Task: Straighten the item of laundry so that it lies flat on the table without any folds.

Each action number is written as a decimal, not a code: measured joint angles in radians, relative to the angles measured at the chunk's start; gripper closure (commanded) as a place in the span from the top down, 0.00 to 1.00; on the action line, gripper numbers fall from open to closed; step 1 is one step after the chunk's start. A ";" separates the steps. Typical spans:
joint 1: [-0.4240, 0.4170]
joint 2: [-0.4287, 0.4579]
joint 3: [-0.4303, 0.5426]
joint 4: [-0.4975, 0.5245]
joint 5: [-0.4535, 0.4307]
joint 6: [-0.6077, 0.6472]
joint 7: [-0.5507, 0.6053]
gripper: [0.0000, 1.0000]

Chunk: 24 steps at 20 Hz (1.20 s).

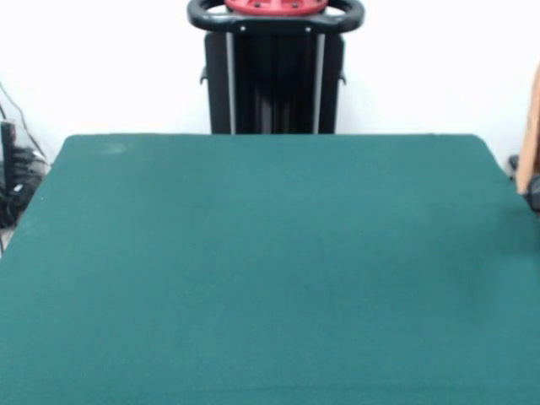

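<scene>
The table (270,270), covered in dark green cloth, fills most of the front view. No towel shows on its surface. A narrow orange-tan strip (531,126) stands at the picture's right edge, above the table's far right corner. The frame cuts it off, so I cannot tell whether it is the towel. The gripper and the arm are out of view. Only the robot's black pedestal (275,80) with its red base on top shows behind the table's far edge.
Dark cables and gear (13,181) lie off the table's left side near the far corner. A small dark object (533,196) sits at the right edge under the orange-tan strip. A white wall stands behind the pedestal.
</scene>
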 measured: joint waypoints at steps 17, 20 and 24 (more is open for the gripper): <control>0.003 0.088 0.141 0.090 0.024 -0.207 0.001 0.00; 0.030 0.097 0.133 0.090 0.024 -0.204 0.009 0.00; 0.077 0.094 0.108 0.090 0.008 -0.171 0.043 0.00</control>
